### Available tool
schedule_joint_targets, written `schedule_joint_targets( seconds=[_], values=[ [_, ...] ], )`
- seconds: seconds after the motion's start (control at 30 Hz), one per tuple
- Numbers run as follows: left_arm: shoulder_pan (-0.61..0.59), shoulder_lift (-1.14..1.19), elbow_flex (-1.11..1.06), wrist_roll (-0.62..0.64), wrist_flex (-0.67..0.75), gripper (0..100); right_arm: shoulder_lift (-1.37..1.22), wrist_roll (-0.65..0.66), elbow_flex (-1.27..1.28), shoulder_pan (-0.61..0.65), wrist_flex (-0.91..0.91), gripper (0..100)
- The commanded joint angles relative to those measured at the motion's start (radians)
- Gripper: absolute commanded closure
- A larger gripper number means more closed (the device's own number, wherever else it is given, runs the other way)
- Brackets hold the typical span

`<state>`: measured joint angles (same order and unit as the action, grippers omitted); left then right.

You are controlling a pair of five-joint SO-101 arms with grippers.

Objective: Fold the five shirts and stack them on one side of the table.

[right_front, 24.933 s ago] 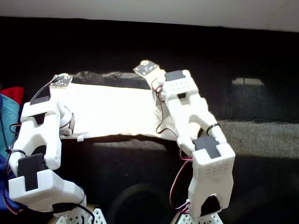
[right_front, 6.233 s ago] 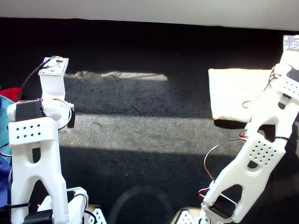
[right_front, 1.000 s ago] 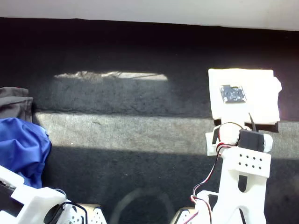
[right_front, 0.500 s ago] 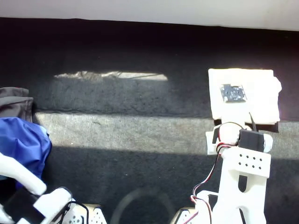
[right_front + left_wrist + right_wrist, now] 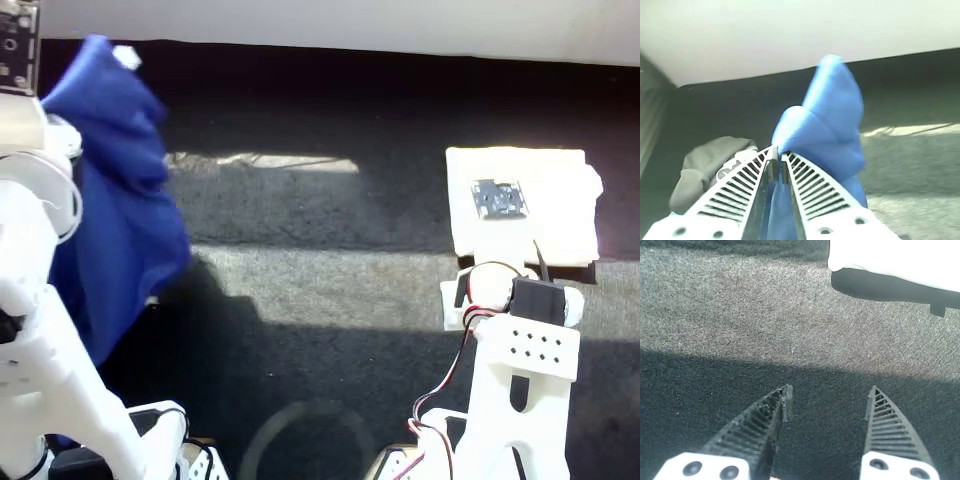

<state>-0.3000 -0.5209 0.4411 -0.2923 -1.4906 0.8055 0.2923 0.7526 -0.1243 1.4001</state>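
Two claws are mine, one on each arm. My left claw (image 5: 777, 151) is clenched on a blue shirt (image 5: 826, 125). Its ribbed fingers are pinched nearly together, with a fold of the cloth caught between the tips. In the high view the blue shirt (image 5: 115, 200) hangs bunched from my raised left arm, at the left side of the table (image 5: 330, 290), above the dark fuzzy cover. A small white patch (image 5: 125, 57) shows at the shirt's upper edge. It may be a label, but it is too blurred to read.

Beyond the left claw, a grey garment (image 5: 710, 165) lies crumpled near the table's edge. It carries a pale marking that I cannot make out.

My right claw (image 5: 829, 392) is released, its two fingers spread wide and gripping nothing. It hovers over bare table cover and touches no cloth. Past its tips lies the edge of a folded white shirt (image 5: 890, 255), apart from the claw. In the high view the white shirt (image 5: 500, 165) sits flat at the right side of the table.
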Motion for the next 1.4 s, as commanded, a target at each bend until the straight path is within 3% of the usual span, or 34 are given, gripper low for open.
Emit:
schedule_joint_targets(
  seconds=[0.0, 0.27, 0.57, 0.8, 1.07, 1.2, 1.37],
  values=[
    [0.079, -0.021, 0.035, 0.074, 0.061, 99, 0.022, 0.005, 0.001, 0.002, -0.002, 76.3],
    [0.294, 0.033, 0.035, 0.245, 0.196, 99, 0.022, -0.066, 0.001, 0.002, -0.005, 76.2],
    [0.461, 0.337, 0.058, 0.359, 0.233, 99, 0.022, -0.1, -0.007, 0.001, -0.002, 76.2],
    [0.622, 0.456, 0.268, 0.362, 0.25, 99, 0.022, -0.101, -0.004, -0.001, -0.002, 76.2],
    [0.736, 0.463, 0.335, 0.365, 0.199, 99, 0.022, -0.097, -0.008, -0.156, -0.01, 76.2],
    [0.722, 0.479, 0.298, 0.365, 0.138, 99, 0.022, -0.095, -0.008, -0.174, -0.01, 76.2],
    [0.561, 0.519, 0.094, 0.361, 0.015, 99, 0.022, -0.1, -0.008, -0.17, -0.01, 76.2]
  ],
)
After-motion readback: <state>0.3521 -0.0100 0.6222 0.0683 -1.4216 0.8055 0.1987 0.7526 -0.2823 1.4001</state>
